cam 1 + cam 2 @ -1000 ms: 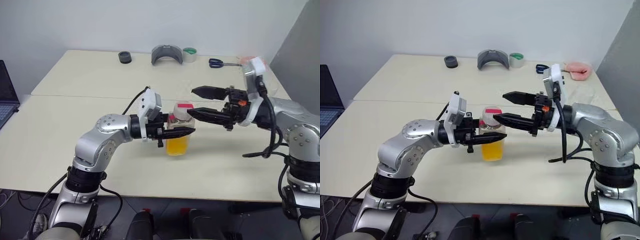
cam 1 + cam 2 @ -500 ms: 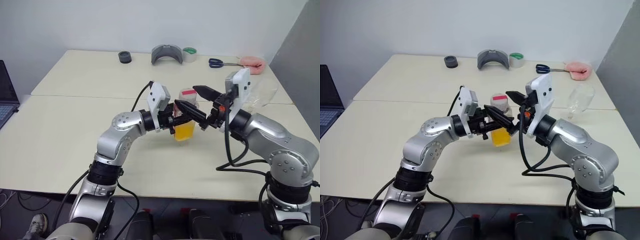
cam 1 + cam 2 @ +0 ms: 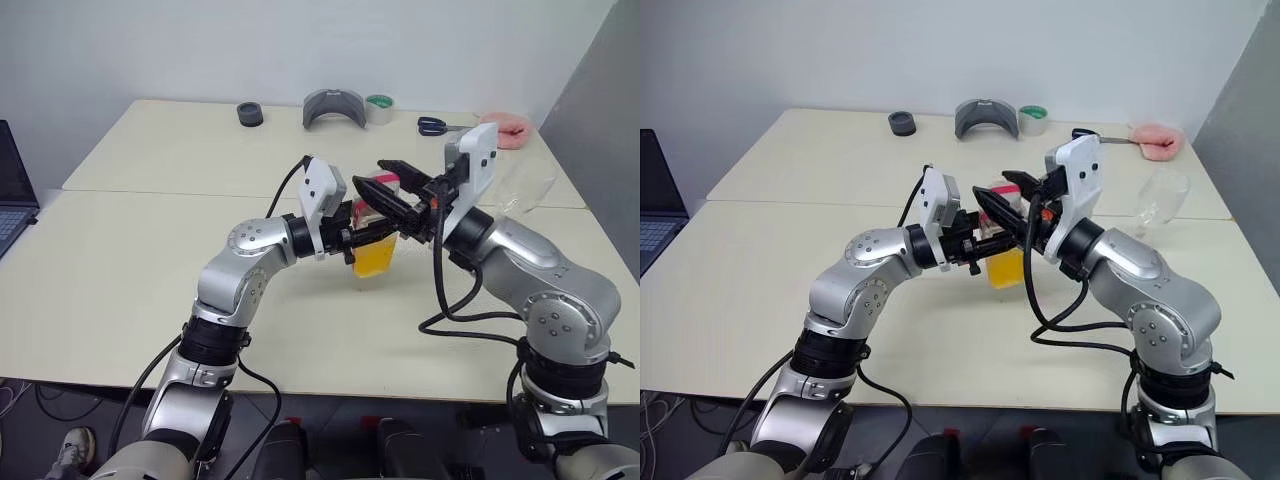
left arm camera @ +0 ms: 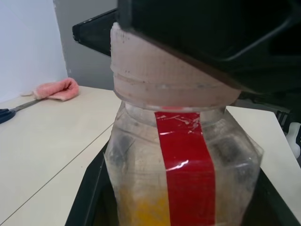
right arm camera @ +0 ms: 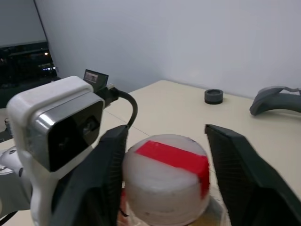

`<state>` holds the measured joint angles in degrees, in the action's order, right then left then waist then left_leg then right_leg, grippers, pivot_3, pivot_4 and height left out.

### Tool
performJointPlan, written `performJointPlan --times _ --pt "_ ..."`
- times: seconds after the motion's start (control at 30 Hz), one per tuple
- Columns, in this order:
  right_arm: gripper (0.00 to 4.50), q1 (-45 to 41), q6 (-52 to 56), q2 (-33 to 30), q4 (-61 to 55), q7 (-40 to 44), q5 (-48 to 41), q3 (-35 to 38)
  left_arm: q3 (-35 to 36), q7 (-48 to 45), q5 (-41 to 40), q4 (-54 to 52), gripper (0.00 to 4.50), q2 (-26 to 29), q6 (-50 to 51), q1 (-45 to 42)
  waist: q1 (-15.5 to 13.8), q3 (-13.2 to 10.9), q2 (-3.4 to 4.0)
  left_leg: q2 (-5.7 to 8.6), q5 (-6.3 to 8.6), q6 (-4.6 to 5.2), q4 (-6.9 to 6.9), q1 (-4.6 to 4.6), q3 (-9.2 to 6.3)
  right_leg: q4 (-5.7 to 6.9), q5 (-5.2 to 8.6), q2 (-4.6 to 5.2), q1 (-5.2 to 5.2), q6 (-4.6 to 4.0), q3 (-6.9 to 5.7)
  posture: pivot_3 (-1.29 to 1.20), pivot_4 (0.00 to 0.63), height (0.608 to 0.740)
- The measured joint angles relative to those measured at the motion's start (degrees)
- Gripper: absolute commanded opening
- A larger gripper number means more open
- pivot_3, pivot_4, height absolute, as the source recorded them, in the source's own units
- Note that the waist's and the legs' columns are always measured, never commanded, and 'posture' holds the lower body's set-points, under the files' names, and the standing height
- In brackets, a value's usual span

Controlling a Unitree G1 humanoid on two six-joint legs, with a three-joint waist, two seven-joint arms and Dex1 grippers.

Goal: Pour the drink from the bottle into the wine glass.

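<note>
Left eye view: left gripper (image 3: 372, 235) reaching level across the table (image 3: 150, 260), clenched on the bottle (image 3: 376, 240), held lifted at mid-table. Right gripper (image 3: 398, 192) angled in from the opposite side, fingers (image 5: 247, 179) flanking the cap (image 5: 165, 178), one touching, other slightly apart.

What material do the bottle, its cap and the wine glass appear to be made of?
The bottle: probably clear plastic, since the walls look scuffed and cloudy; a glossy red strip runs down it.
Its cap: matte white, likely plastic, with ridged sides.
The wine glass: clear and smooth, seemingly glass, though transparent plastic cannot be excluded.
</note>
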<state>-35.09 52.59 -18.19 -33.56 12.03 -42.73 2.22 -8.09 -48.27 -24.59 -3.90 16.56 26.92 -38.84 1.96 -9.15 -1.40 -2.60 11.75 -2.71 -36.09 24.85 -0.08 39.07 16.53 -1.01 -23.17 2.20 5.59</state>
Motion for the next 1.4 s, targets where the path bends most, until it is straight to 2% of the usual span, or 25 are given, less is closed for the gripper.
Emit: performJointPlan --times 0.3,0.5,0.63,0.73,0.83,0.87,0.93,1.0,1.2,1.4 --pt "1.90 -0.35 -0.08 -0.69 1.00 2.67 -0.71 -0.04 0.06 -0.64 -0.64 -1.47 1.75 1.31 1.27 0.59 0.12 0.00 0.00 0.00 0.00 0.00 0.01 0.00 0.01 -0.01 0.00 0.00 0.00 0.00 0.01 0.00 0.150 0.740" --pt "1.90 -6.79 -0.12 -7.90 11.22 24.75 -9.89 0.31 2.85 -6.23 -10.64 -10.51 1.75 8.46 10.76 2.65 0.91 -0.12 0.05 -0.01 0.00 0.00 -0.01 -0.01 -0.02 0.00 0.00 0.00 0.03 0.00 -0.04 0.00 0.150 0.740" --pt "1.90 -15.17 -2.38 -9.15 22.13 38.90 -9.91 -1.76 5.16 -8.49 -16.45 -11.52 1.75 11.04 16.97 -1.37 1.20 -0.13 0.05 -0.02 0.00 0.01 -0.02 -0.03 -0.04 0.01 0.05 -0.03 0.03 0.09 -0.06 0.00 0.150 0.740" --pt "1.90 -18.37 -4.19 -8.93 26.84 44.47 -8.48 -3.24 5.82 -9.41 -17.08 -11.29 1.75 12.41 17.77 -2.76 1.23 -0.13 0.05 -0.03 0.00 0.01 0.01 -0.02 -0.04 -0.01 0.01 -0.03 0.02 0.00 -0.07 0.00 0.150 0.740" --pt "2.84 -18.45 -4.73 -9.03 28.29 46.69 -7.81 -3.64 5.45 -10.07 -17.01 -11.04 1.75 12.94 17.87 -2.75 1.07 -0.17 0.06 0.00 0.00 0.01 0.01 0.02 -0.03 -0.03 0.01 0.02 0.00 -0.02 -0.06 0.00 0.150 0.740" --pt "3.10 -18.20 -4.61 -9.55 28.19 46.93 -7.71 -3.63 4.95 -10.28 -17.00 -11.08 1.75 12.90 17.82 -2.74 0.94 -0.17 0.06 0.01 0.00 0.01 0.00 0.02 -0.02 -0.03 0.01 0.03 0.00 -0.02 -0.07 0.00 0.150 0.740" --pt "3.91 -16.34 -3.43 -11.73 26.97 46.56 -7.98 -3.25 4.49 -10.24 -16.84 -11.40 1.75 13.03 17.46 -2.19 0.67 -0.17 0.05 0.01 0.00 0.01 0.00 0.03 -0.01 -0.05 0.01 0.05 0.00 -0.02 -0.06 0.00 0.150 0.740" --pt "4.48 -12.89 -1.68 -13.53 24.83 44.47 -8.18 -1.27 4.55 -9.72 -16.17 -11.61 1.75 13.52 16.48 -0.83 0.56 -0.18 0.06 0.00 0.00 0.01 0.01 0.03 0.01 -0.05 0.01 0.05 -0.01 -0.03 -0.04 0.00 0.150 0.740" --pt "4.48 -4.26 0.65 -13.88 12.74 31.30 -10.67 6.22 4.50 -7.28 -13.07 -10.96 1.75 12.67 13.91 0.80 0.44 -0.19 0.07 -0.02 0.00 0.01 0.02 0.02 0.00 -0.03 0.02 0.01 -0.02 -0.01 -0.03 0.00 0.150 0.740" --pt "4.48 0.16 1.91 -7.49 0.46 14.10 -12.53 7.13 4.34 -4.17 -9.39 -6.52 1.75 9.31 9.72 0.76 0.58 -0.18 0.07 -0.02 0.00 0.00 0.00 0.01 0.00 0.01 0.03 0.01 -0.02 0.01 0.00 0.00 0.150 0.740"
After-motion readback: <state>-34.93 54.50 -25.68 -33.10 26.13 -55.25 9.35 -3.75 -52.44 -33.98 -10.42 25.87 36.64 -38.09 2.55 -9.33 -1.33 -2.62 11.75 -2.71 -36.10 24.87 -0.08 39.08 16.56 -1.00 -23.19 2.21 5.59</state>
